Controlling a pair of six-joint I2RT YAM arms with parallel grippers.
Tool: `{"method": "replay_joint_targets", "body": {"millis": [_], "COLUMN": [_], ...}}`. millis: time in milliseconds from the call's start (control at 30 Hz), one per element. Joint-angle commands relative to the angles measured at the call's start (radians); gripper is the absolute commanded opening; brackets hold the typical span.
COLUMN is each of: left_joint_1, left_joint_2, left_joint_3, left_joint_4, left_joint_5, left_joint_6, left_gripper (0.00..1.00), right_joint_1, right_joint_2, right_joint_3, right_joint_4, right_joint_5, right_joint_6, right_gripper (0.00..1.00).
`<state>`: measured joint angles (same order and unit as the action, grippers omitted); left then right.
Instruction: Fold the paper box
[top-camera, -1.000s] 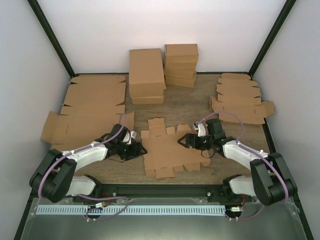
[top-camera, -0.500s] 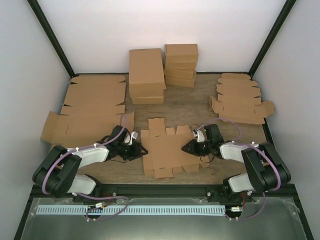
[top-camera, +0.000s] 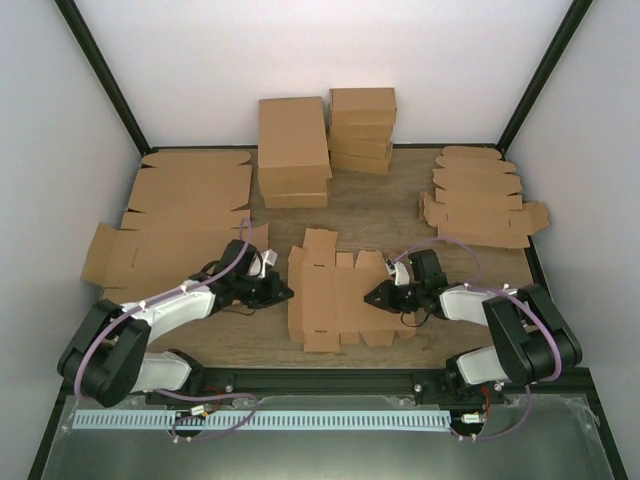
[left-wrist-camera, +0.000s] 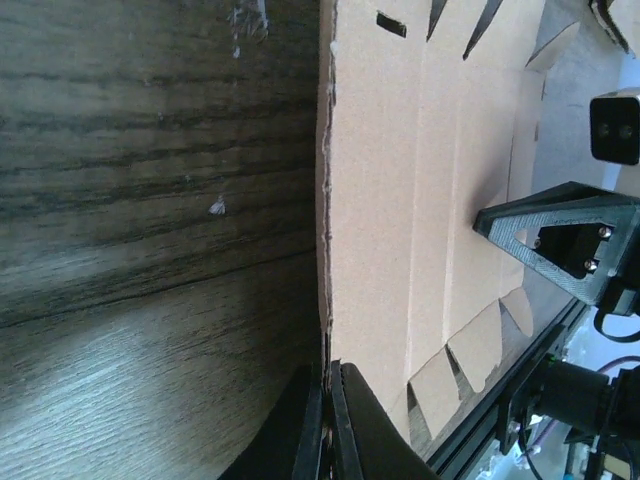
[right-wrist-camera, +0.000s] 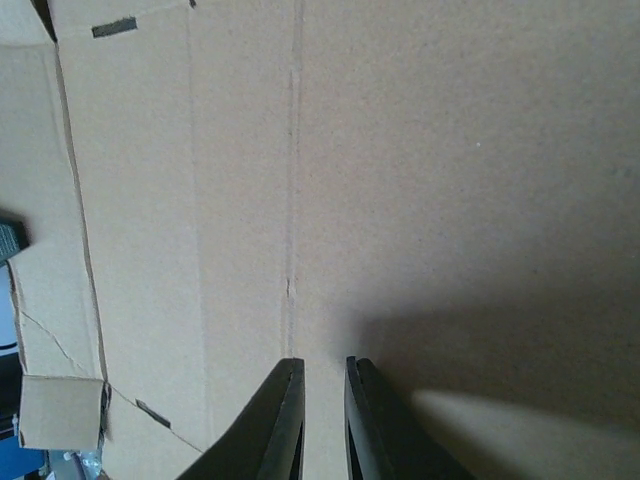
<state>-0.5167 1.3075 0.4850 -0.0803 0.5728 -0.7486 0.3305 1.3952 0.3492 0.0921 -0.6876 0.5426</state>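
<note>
The paper box (top-camera: 335, 295) is a flat brown blank lying between the two arms, with its left panel raised on edge. My left gripper (top-camera: 283, 292) is shut on that left edge; in the left wrist view its jaws (left-wrist-camera: 327, 400) pinch the cardboard (left-wrist-camera: 430, 200) just above the wooden table. My right gripper (top-camera: 374, 294) rests tip-down on the right half of the blank. Its fingers (right-wrist-camera: 325, 375) are almost together with a thin slit between them and nothing in it, over a crease of the cardboard (right-wrist-camera: 420, 150). It also shows in the left wrist view as a black wedge (left-wrist-camera: 482, 222).
Two stacks of folded brown boxes (top-camera: 293, 150) (top-camera: 362, 130) stand at the back. Large flat blanks (top-camera: 185, 215) cover the table's left side and smaller ones (top-camera: 480, 200) lie at the right. A black rail (top-camera: 330, 380) runs along the near edge.
My left gripper closed on the blank's left edge, and that panel now stands up. My right gripper came down onto the blank and its fingers closed to a slit.
</note>
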Motion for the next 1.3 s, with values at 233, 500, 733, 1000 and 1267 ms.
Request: {"method": "replay_joint_targets", "body": {"millis": [233,500,733,1000,1267], "left_joint_1": [-0.008,-0.088,-0.179,-0.302,-0.316], "left_joint_2": [-0.016,-0.037,-0.167,-0.226,-0.242], "left_joint_3": [0.297,0.452,0.437,0.379,0.379], "left_joint_4": [-0.422,-0.551,-0.496,-0.427,-0.438], "left_joint_5": [-0.224,-0.413,-0.487,-0.599,-0.653], "left_joint_6": [0.321,0.453,0.506,0.477,0.459], "left_gripper": [0.04,0.04,0.04,0.04,0.04], "right_joint_1": [0.0,-0.001,-0.002,-0.003,-0.002], "right_joint_2": [-0.168,-0.293,-0.381,-0.475,-0.512], "right_joint_3": [0.117,0.226,0.241,0.217,0.135], "right_joint_4": [-0.185,-0.329,-0.371,-0.427,-0.408], "right_joint_5": [0.068,0.233,0.4,0.564,0.505], "right_joint_6": [-0.078,-0.123,-0.082,-0.013,0.064], "right_gripper": [0.48,0.9,1.0,1.0,1.0]}}
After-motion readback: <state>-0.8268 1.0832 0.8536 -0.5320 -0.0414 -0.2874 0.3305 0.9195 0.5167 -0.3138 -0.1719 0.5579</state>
